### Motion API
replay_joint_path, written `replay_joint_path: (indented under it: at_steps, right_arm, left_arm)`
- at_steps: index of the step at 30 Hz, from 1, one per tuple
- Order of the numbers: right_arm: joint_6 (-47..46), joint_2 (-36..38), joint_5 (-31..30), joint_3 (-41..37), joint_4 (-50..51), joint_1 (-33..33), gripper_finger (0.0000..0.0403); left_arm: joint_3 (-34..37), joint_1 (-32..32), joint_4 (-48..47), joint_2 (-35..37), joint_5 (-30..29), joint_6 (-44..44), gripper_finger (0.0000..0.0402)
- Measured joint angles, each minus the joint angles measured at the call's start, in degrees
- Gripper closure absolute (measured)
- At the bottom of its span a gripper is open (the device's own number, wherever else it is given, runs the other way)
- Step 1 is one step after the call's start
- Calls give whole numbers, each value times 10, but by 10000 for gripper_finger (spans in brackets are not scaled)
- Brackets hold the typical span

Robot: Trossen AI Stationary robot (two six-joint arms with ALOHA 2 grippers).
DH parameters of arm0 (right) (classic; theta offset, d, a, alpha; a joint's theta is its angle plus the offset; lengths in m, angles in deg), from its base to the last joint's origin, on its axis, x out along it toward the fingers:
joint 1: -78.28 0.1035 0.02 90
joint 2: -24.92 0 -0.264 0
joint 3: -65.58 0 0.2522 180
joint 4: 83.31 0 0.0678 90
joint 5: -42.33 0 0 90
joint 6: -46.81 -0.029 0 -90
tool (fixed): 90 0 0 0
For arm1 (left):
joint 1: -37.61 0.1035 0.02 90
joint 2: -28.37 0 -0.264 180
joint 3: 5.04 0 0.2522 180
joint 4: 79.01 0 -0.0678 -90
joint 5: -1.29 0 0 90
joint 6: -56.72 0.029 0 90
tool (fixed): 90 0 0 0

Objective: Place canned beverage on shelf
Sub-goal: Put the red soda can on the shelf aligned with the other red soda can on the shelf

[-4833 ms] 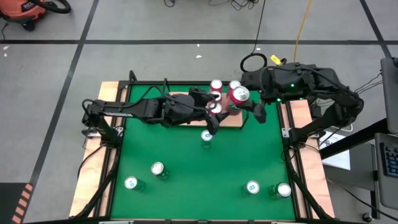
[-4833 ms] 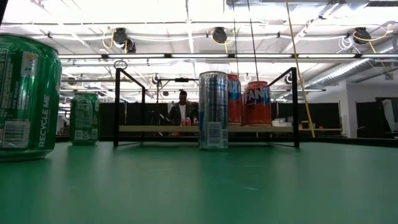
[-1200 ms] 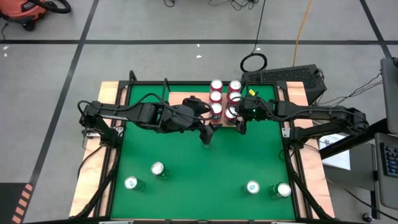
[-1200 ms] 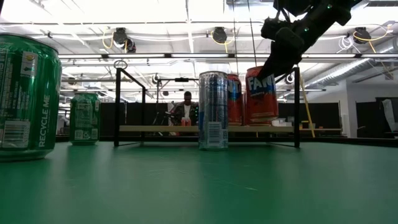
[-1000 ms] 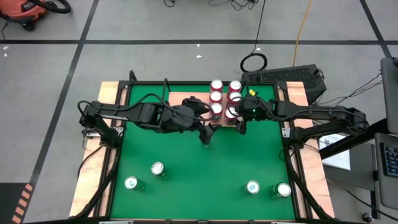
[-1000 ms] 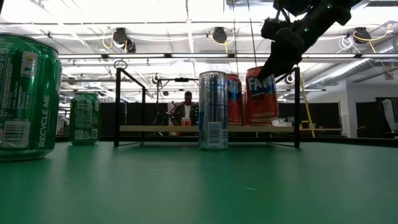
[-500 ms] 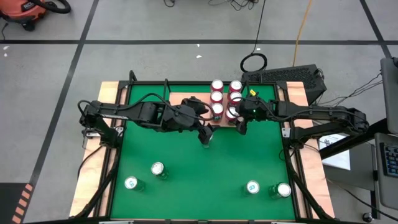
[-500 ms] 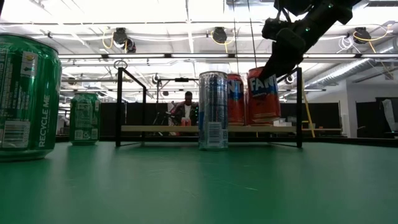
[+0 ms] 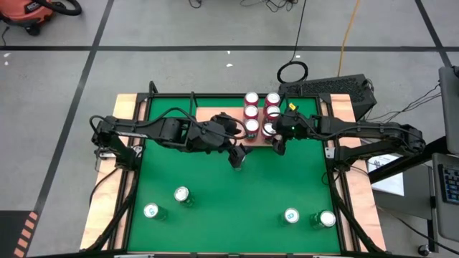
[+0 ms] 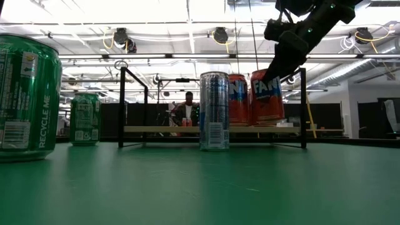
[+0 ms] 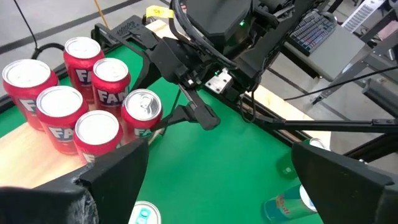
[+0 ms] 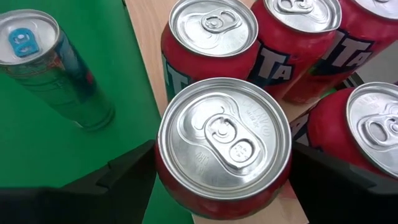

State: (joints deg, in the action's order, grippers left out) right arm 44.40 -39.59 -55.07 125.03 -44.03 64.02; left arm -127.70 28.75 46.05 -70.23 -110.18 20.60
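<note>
- We see the shelf [image 9: 206, 115] at the far side of the green surface [image 9: 215, 183], a light-wood board inside a thin black rail.
- The right end effector [image 9: 277, 145] has reached in from the right arm's side. It sits over a red canned beverage [image 12: 224, 140] at the shelf's front edge.
- In the right wrist view this can lies squarely inside the right end effector, seen from above with its silver top and tab.
- In the low view the can's base is slightly off the board and the can is tilted.
- The right end effector is clamping the can.
- Five more red cans [image 11: 59, 106] stand upright in a tight cluster on the shelf. They are just beside and behind the one under the right end effector.
- The left end effector [image 9: 237, 152] hovers near the middle of the surface, just in front of the shelf, with its fingers [image 11: 118, 168] spread wide and nothing between them.
- Directly beneath it a slim silver-and-blue can [image 10: 214, 110] stands upright on the surface, close to the shelf's front rail but off the board.
- Four green cans stand on the near part of the surface, well apart from the shelf. Two [image 9: 181, 194] are on the left arm's side and two [image 9: 290, 215] on the right arm's side.
- In the low view a person [image 10: 189, 109] shows far off in the room, behind the shelf.
</note>
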Motion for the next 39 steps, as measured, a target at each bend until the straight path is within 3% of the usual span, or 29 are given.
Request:
replay_joint_path:
  at_steps: [39]
  right_arm:
    - [3, 4, -30, 25, 44, -12, 84]
  left_arm:
    - [0, 0, -1, 0, 0, -11, 6]
